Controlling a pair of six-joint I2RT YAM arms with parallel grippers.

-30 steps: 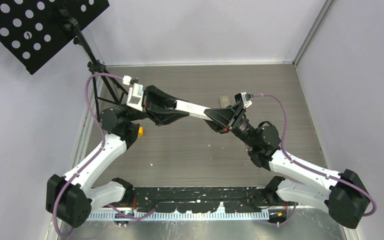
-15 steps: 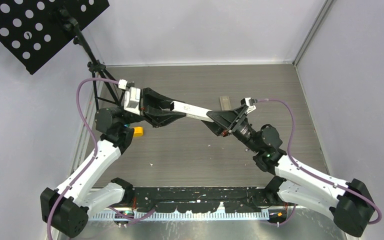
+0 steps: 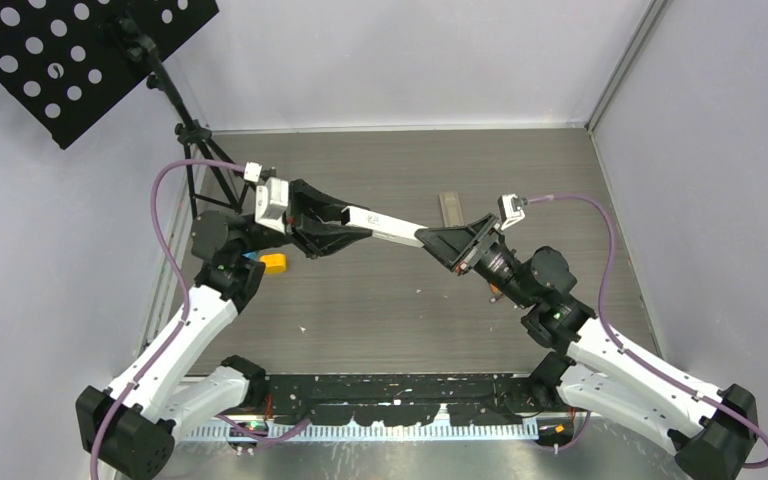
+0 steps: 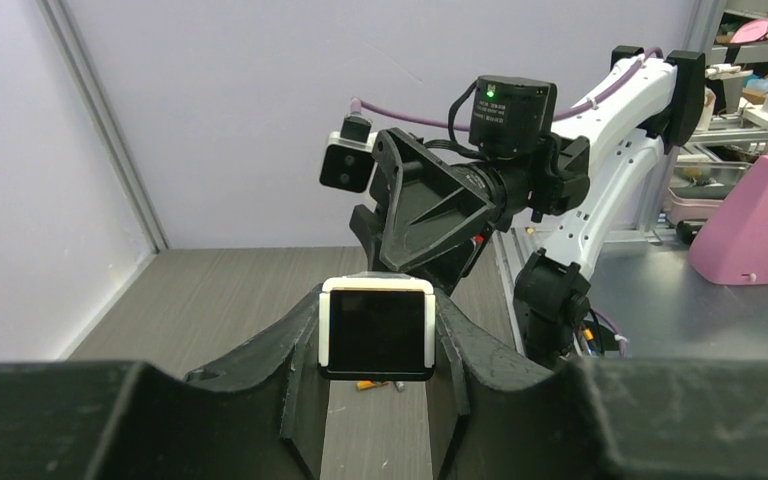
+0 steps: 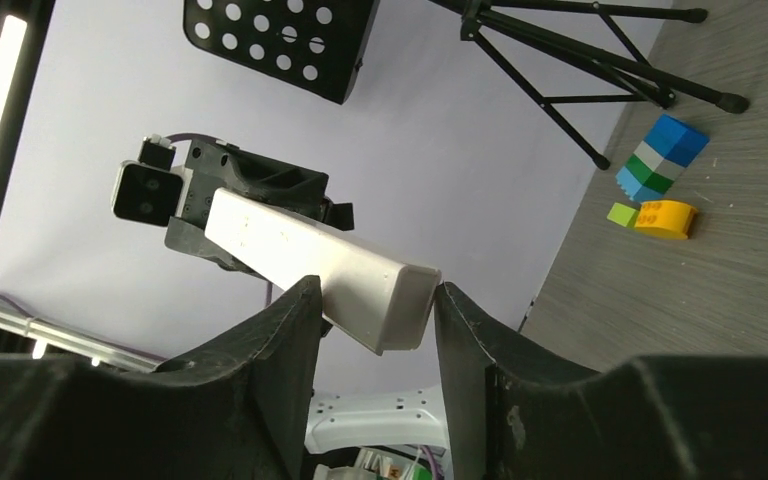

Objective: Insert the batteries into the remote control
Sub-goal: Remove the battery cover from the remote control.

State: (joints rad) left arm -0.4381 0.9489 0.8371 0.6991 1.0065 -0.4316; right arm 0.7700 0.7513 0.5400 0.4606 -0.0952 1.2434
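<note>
1. Remote control (image 3: 390, 225): long, slim bar of white plastic, flat-faced with softly rounded corners. End face a dark glossy panel in a white frame. Up in the air above the middle of the table, spanning slantwise from one gripper to the other.
2. Left gripper (image 3: 355, 222): matte black angular fingers (image 4: 295, 350) pressed against both long sides of the remote control, clamping one end firmly.
3. Right gripper (image 3: 428, 238): black wedge-shaped fingers (image 5: 285, 330) flanking the other end, right up at its sides. Hard to tell whether clamped or just shy of contact.
4. Batteries (image 4: 368, 384): tiny thin cylinders, one orange and one silvery, lying on the table below the remote control. Too small for more detail.
5. Table (image 3: 380, 310): grey matte surface with a fine wood-grain pattern.
6. Toy blocks (image 5: 660, 160): blue, white and green plastic bricks in a stack. Near them, a rounded yellow block (image 5: 665, 218) touching a small lime-green piece (image 5: 621, 213).
7. Black perforated metal plate (image 3: 70, 55) on a thin black tripod stand, at the far left corner.
8. Flat grey rectangular slab (image 3: 450, 205), lying on the table just beyond the right gripper.
</note>
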